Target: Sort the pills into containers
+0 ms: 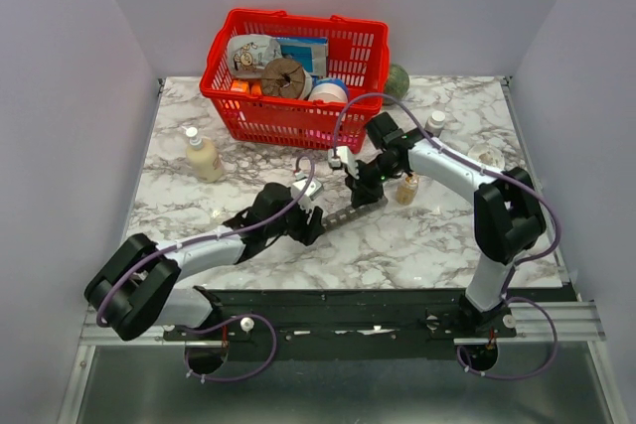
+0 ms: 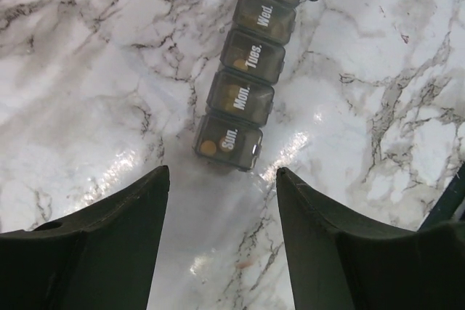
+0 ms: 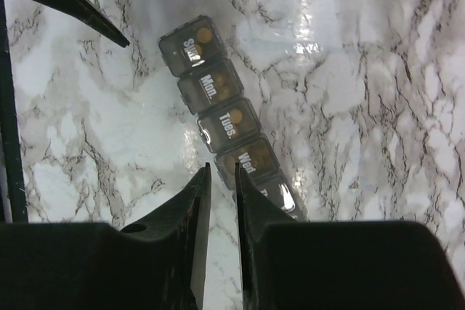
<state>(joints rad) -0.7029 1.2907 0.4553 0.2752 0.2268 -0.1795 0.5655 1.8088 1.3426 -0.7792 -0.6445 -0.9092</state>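
Pale grey walls close in a white, grey-veined marble counter [image 1: 427, 235]. A red mesh basket [image 1: 278, 121] filled with packets and tubs stands at the middle of the far edge.

The two arms reach in from the near edge and meet around the counter's centre. The left tool [image 2: 221, 176] has its fingers spread well apart. It hangs just off the "Sun." end of the containers [image 2: 251, 63] and grips nothing. The right tool [image 3: 221, 168] is over the opposite stretch. Its fingers are drawn almost together with only a thin slit between them, and their tips sit at the edge of the "Wed." box. Whether they pinch anything there is hard to make out.

The containers [image 1: 343, 213] are a dark grey strip of day-labelled boxes. It lies flat and diagonal near the middle of the counter, between the two tools, with its lids down.

A cream bottle [image 1: 203, 158] stands upright toward the left edge. A small amber bottle [image 1: 405, 189] stands just right of the right tool. A white-capped bottle [image 1: 434, 123] stands farther back toward the far right corner.

Through the smoky lid of the "Sun." box a round tan pill [image 2: 208, 147] shows, and the right wrist view shows it too [image 3: 205, 35]
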